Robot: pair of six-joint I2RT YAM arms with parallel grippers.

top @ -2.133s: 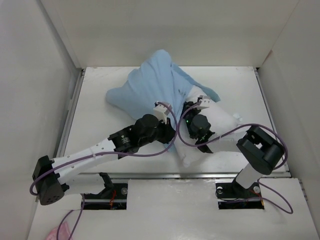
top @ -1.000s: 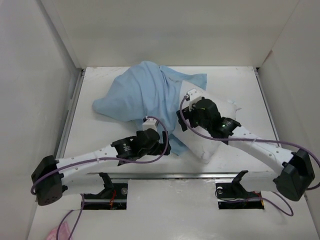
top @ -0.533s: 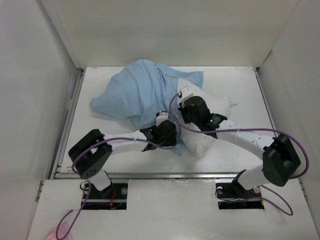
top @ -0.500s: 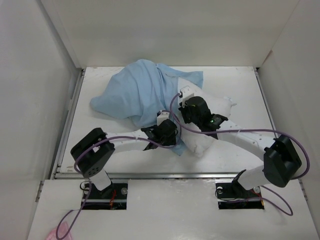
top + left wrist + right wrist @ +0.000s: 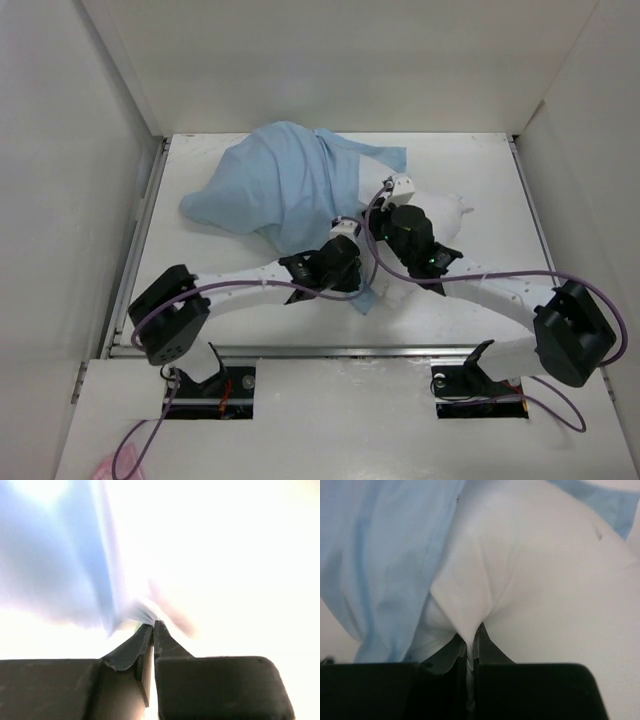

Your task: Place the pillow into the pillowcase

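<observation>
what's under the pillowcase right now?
The pillow runs under the pillowcase: one white end sticks out past the blue edge. How far it reaches beneath, and whether it is inside the opening or just covered, is hidden by the cloth.

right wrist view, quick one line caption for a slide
Right pincer shut on a pinched fold of the white pillow, blue pillowcase draped at its left.

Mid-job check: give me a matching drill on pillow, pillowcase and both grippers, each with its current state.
1 pillow
2 pillowcase
3 left gripper
4 right gripper

A shut on a white fold
B light blue, heaped far left
C white, partly under blue cloth
D shut on pale blue cloth

Pairs: 1-C, 2-B, 3-D, 4-A
</observation>
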